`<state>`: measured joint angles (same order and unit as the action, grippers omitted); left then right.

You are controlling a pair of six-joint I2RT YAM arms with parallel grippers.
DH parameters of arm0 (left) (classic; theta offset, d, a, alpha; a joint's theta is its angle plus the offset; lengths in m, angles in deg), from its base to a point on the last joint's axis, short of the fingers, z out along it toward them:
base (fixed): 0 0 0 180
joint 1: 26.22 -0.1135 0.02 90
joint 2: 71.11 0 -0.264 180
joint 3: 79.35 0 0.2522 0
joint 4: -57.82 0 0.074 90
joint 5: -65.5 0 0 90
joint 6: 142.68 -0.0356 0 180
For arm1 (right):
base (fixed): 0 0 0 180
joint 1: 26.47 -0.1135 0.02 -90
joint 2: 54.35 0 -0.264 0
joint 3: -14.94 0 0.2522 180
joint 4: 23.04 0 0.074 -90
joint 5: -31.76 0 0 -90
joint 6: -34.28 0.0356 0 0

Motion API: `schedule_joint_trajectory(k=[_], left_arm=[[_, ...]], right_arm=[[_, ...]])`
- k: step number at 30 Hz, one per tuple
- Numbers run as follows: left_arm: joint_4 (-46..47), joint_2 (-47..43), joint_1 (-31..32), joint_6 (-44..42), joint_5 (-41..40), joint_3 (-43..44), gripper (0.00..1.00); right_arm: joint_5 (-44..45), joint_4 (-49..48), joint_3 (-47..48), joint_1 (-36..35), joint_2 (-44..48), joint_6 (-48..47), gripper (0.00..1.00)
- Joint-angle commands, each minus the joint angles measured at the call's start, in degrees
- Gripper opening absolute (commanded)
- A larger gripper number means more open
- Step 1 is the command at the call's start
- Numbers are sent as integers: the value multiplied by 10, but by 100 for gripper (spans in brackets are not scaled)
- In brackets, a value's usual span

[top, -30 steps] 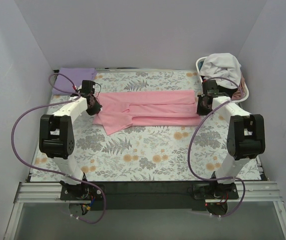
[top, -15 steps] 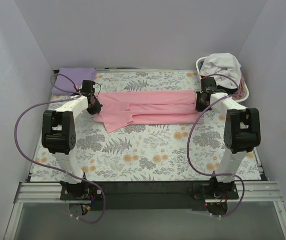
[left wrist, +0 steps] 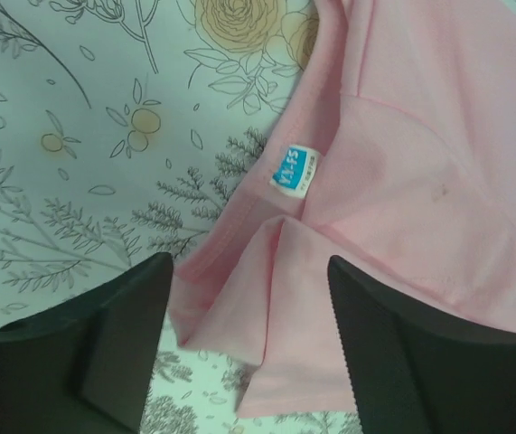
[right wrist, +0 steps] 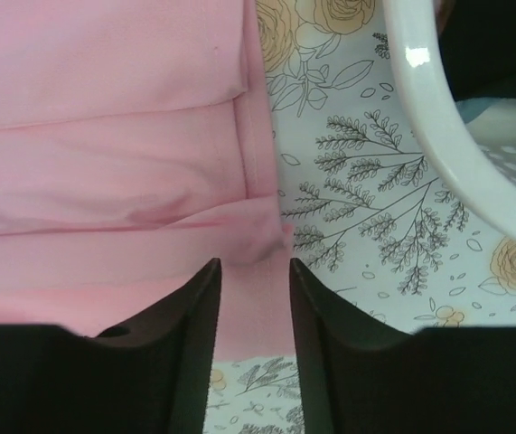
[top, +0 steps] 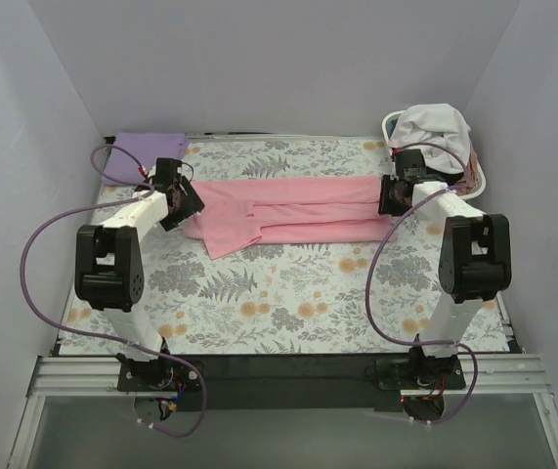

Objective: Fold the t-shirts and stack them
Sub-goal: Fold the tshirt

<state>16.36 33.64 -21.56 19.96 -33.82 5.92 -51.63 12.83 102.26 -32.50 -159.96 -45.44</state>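
Note:
A light pink t-shirt [top: 298, 207] lies folded lengthwise into a long band across the middle of the floral table cover. My left gripper [top: 183, 201] is at its left end, open wide. A folded edge of the pink t-shirt [left wrist: 420, 136] near a small blue label [left wrist: 294, 170] sits loose between the jaws of the left gripper [left wrist: 248, 271]. My right gripper [top: 388, 195] is at the right end, open. A corner of the pink t-shirt [right wrist: 104, 136] lies between the parted jaws of the right gripper [right wrist: 254, 271]. A folded lavender t-shirt [top: 148, 147] rests at the back left.
A white laundry basket [top: 477, 184] stands at the back right corner, with a white t-shirt [top: 435, 125] heaped on darker clothes. Its rim [right wrist: 438, 117] curves close to my right gripper. The floral cover [top: 288, 293] spreads toward the arm bases.
Both grippers were shut on the ends of the pink t-shirt and have opened, letting it go. The shirt lies flat where it was; the arms barely moved.

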Motion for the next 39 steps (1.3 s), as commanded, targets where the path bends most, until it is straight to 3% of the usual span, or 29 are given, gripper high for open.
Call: schedule_joint_trajectory(k=[1,5,12,15,17,25,32,33,35,39], left_arm=[[8,-100,13,4,-13,-36,72],[-4,-191,58,7,-24,-108,78],[-12,-230,133,50,-27,-219,78],[1,-208,135,59,-27,-229,70],[10,-199,136,73,-35,-229,56],[39,-144,136,95,-59,-218,49],[42,-111,139,102,-51,-212,26],[43,-114,139,102,-50,-212,15],[43,-119,139,102,-52,-206,3],[41,-131,139,87,-61,-171,0]], right_arm=[[-45,-20,-21,-5,73,-10,47],[-53,-22,-87,-35,148,-10,56],[-43,-63,-226,-124,246,8,64],[-34,-86,-262,-159,272,13,65],[-37,-105,-278,-172,283,15,65],[-52,-134,-311,-187,292,11,65],[-58,-153,-328,-187,289,-2,64],[-56,-157,-330,-187,289,-3,64],[-54,-161,-334,-187,288,-4,64],[-46,-162,-335,-187,285,-4,65]])
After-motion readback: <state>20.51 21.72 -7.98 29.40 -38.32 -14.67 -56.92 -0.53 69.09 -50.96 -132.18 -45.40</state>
